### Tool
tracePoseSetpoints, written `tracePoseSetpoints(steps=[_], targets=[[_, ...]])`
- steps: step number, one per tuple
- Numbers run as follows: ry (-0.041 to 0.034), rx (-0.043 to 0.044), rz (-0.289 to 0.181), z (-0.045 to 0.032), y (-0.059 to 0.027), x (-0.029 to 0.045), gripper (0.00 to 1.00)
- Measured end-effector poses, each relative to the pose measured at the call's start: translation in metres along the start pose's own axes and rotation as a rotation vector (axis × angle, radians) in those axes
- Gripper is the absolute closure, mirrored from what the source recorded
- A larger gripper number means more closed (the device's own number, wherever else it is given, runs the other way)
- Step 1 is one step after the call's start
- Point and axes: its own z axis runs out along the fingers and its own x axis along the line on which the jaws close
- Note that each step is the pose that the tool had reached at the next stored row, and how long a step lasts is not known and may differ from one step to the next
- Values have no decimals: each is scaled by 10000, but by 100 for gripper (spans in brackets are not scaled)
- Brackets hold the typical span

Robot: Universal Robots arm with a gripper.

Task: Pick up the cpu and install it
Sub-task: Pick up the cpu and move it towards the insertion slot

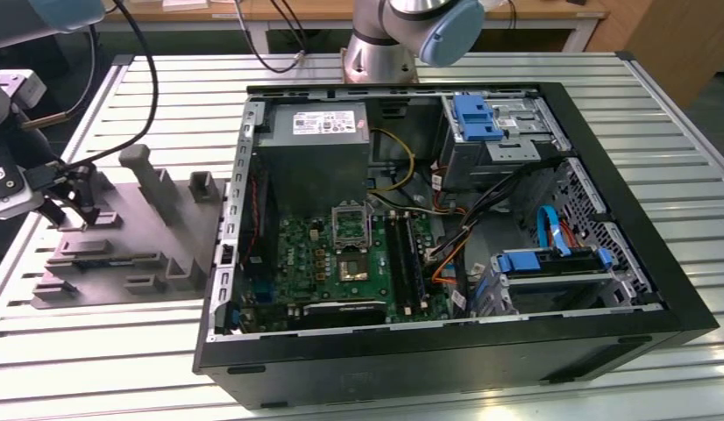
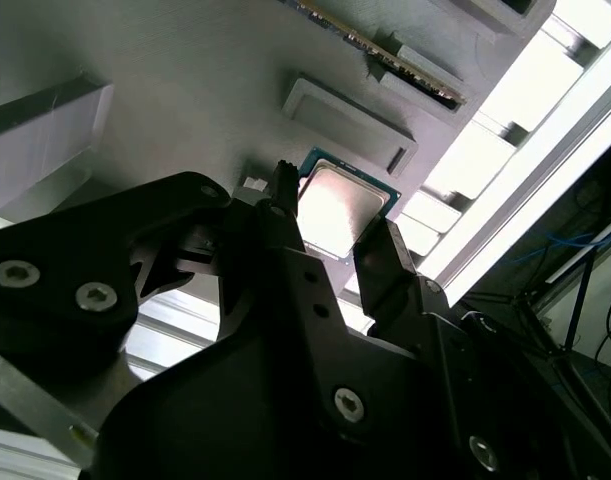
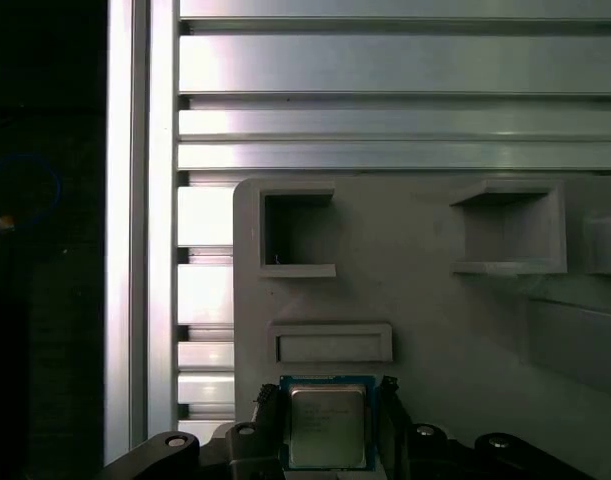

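Observation:
The cpu (image 3: 327,425), a small square chip with a dull silver top and a thin blue-green rim, sits between my gripper's (image 3: 327,408) two black fingers (image 3: 266,408), which close on its two opposite edges. It is just over the flat base of the grey plastic fixture (image 3: 435,330); I cannot tell whether it rests on the fixture. In the second wrist view the cpu (image 2: 340,208) shows the same way between the fingers of the gripper (image 2: 335,238). In the exterior view my gripper (image 1: 67,209) is low over the fixture (image 1: 134,254) at that view's left. The motherboard socket (image 1: 351,226) lies inside the open computer case (image 1: 456,351).
The fixture carries upright blocks (image 1: 144,171) and small pockets (image 3: 295,232) near the cpu. Black cables (image 1: 145,88) trail across the slatted metal table (image 1: 128,351). Inside the case are a power supply (image 1: 327,132), drive bays with blue clips (image 1: 477,118) and loose wires.

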Motion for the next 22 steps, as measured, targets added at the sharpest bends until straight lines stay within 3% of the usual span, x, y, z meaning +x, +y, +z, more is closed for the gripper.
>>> tracePoseSetpoints(steps=[22], targets=[[0, 0, 0, -60, 2, 0, 53]])
